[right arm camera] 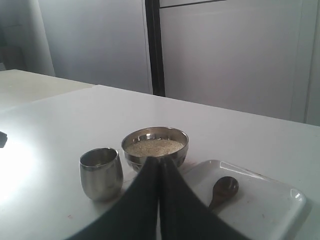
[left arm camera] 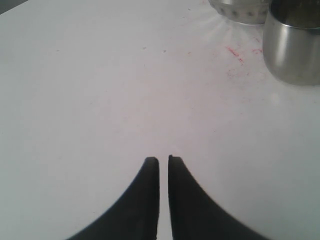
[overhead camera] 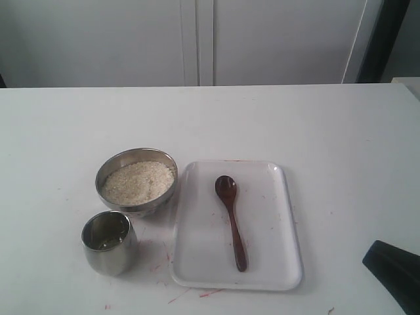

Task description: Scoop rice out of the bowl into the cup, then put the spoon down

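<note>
The steel bowl [overhead camera: 136,180] holds white rice [overhead camera: 138,180] left of the middle. Just in front of it, to the left, stands the steel cup [overhead camera: 109,242]; a few grains seem to lie in its bottom. The dark wooden spoon [overhead camera: 231,220] lies on the white tray [overhead camera: 275,262], head toward the back. My right gripper [right arm camera: 160,160] is shut and holds nothing; it hangs near the front right edge, well short of the spoon [right arm camera: 223,190]. My left gripper [left arm camera: 163,159] is open over bare table, with the cup [left arm camera: 292,47] and the bowl's base [left arm camera: 239,10] some way off.
The white table [overhead camera: 328,125] carries faint red marks around the tray and cup. A pale wall with panels runs behind it. Part of my right arm [overhead camera: 397,269] shows as a dark shape at the lower right corner of the exterior view.
</note>
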Controlling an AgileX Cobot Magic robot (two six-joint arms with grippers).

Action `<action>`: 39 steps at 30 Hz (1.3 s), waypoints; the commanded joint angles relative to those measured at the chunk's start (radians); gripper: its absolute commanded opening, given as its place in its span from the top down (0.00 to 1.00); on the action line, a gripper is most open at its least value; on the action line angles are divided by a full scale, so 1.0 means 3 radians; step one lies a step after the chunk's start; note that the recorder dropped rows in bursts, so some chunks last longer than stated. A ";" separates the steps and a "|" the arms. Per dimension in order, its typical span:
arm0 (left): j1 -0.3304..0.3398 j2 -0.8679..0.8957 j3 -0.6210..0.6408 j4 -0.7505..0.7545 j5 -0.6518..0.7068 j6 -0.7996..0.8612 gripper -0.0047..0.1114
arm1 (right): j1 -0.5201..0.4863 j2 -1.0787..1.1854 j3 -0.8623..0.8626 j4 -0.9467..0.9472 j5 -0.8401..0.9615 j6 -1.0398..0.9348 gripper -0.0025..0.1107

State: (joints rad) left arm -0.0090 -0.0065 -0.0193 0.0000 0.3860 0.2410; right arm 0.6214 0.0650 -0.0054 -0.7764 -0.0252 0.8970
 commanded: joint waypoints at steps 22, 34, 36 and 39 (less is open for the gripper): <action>-0.0013 0.0022 0.0031 -0.0019 0.0161 -0.0019 0.84 | -0.0016 -0.0013 0.0018 0.2713 0.0534 -0.3386 0.98; -0.0013 0.0022 0.0031 -0.0019 0.0161 -0.0019 0.84 | -0.0016 -0.0013 0.0018 0.2427 0.1073 -0.2893 0.98; -0.0013 0.0022 0.0031 -0.0019 0.0161 -0.0019 0.84 | -0.0016 -0.0013 0.0018 0.2427 0.1073 -0.2893 0.98; -0.0013 0.0022 0.0031 -0.0019 0.0161 -0.0019 0.84 | -0.0016 -0.0013 0.0018 0.2427 0.1073 -0.2893 0.98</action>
State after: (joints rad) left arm -0.0090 -0.0065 -0.0193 0.0000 0.3860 0.2410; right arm 0.6214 0.0650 -0.0054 -0.0430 0.2980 0.0240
